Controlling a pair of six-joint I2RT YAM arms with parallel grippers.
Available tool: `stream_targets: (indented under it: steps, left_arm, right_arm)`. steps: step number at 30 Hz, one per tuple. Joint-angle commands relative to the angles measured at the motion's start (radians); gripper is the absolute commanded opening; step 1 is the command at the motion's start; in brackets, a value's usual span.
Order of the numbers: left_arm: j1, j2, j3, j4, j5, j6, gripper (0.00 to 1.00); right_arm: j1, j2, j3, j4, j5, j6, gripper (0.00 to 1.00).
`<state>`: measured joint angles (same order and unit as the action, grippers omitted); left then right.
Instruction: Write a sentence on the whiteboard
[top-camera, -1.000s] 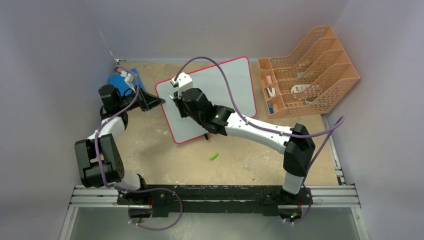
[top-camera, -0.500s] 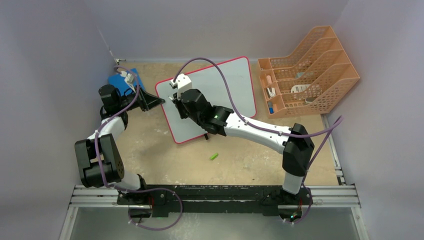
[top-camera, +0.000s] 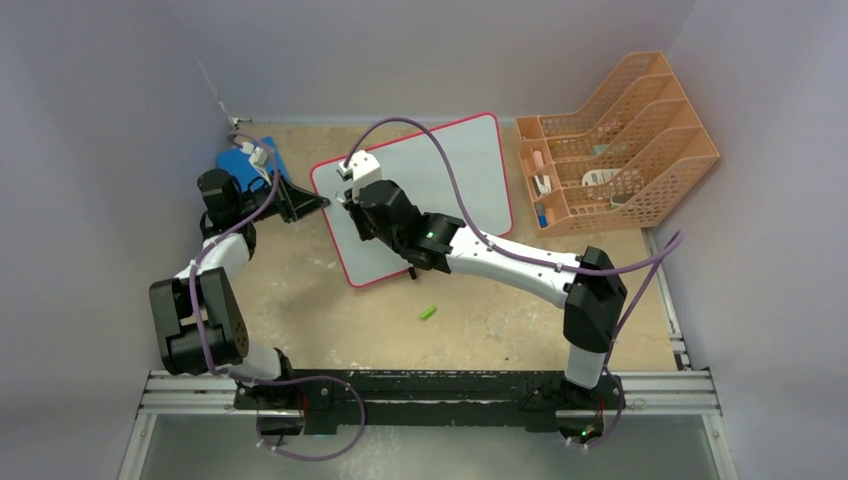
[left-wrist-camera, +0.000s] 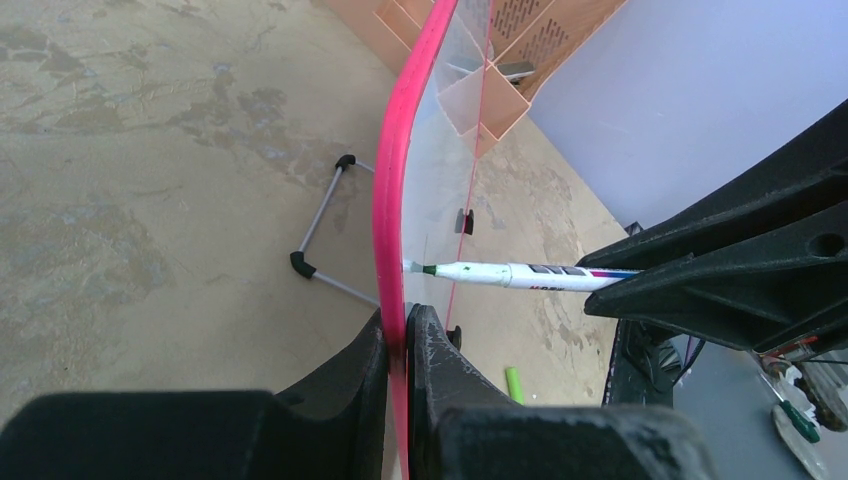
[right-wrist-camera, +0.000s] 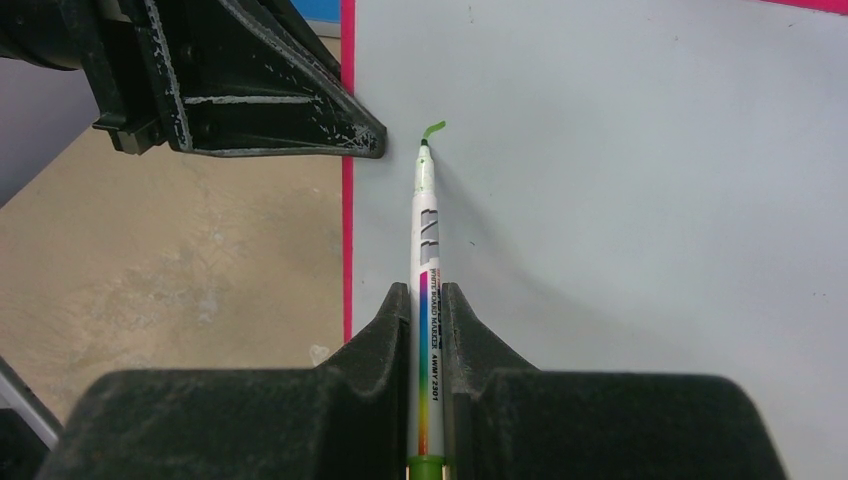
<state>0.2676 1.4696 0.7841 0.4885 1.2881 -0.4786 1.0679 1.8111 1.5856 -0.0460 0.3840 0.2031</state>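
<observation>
The whiteboard (top-camera: 445, 165), white with a red rim, stands tilted at the table's middle. My left gripper (left-wrist-camera: 398, 325) is shut on its red rim (left-wrist-camera: 392, 200) at the board's left edge (top-camera: 318, 203). My right gripper (right-wrist-camera: 427, 295) is shut on a white marker (right-wrist-camera: 426, 240) with a rainbow stripe. The marker's green tip touches the board surface (right-wrist-camera: 620, 200) close to that left edge. A short curved green stroke (right-wrist-camera: 433, 128) at the tip is the only writing of the sentence that I see. In the left wrist view the marker (left-wrist-camera: 510, 273) meets the board just above my fingers.
An orange file rack (top-camera: 620, 140) stands at the right rear. A green marker cap (top-camera: 428, 313) lies on the table in front of the board. A blue pad (top-camera: 238, 160) lies behind the left arm. The board's wire foot (left-wrist-camera: 320, 225) rests on the table behind it.
My right arm has shifted slightly down the board with the marker. The left arm has not moved.
</observation>
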Motion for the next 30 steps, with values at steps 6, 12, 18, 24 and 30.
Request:
stream_targets:
  steps: [6,12,18,24,30]
  left_arm:
    - [-0.017,-0.016,0.029,0.01,0.014,0.025,0.0]
    - [-0.017,-0.015,0.03,0.01,0.013,0.023,0.0]
    - [-0.017,-0.015,0.031,0.009,0.014,0.023,0.0]
    - [-0.017,-0.015,0.031,0.01,0.013,0.023,0.0]
    - [-0.018,-0.015,0.031,0.01,0.013,0.023,0.0]
  right_arm:
    - [0.0,-0.02,0.008,-0.002,0.037,0.025,0.0]
    - [0.0,-0.035,-0.018,-0.006,0.026,0.033,0.0]
    - [-0.001,-0.044,-0.035,-0.019,0.014,0.042,0.0]
    - [-0.001,-0.054,-0.05,-0.027,0.008,0.049,0.0]
    - [0.002,-0.063,-0.067,-0.036,0.0,0.058,0.0]
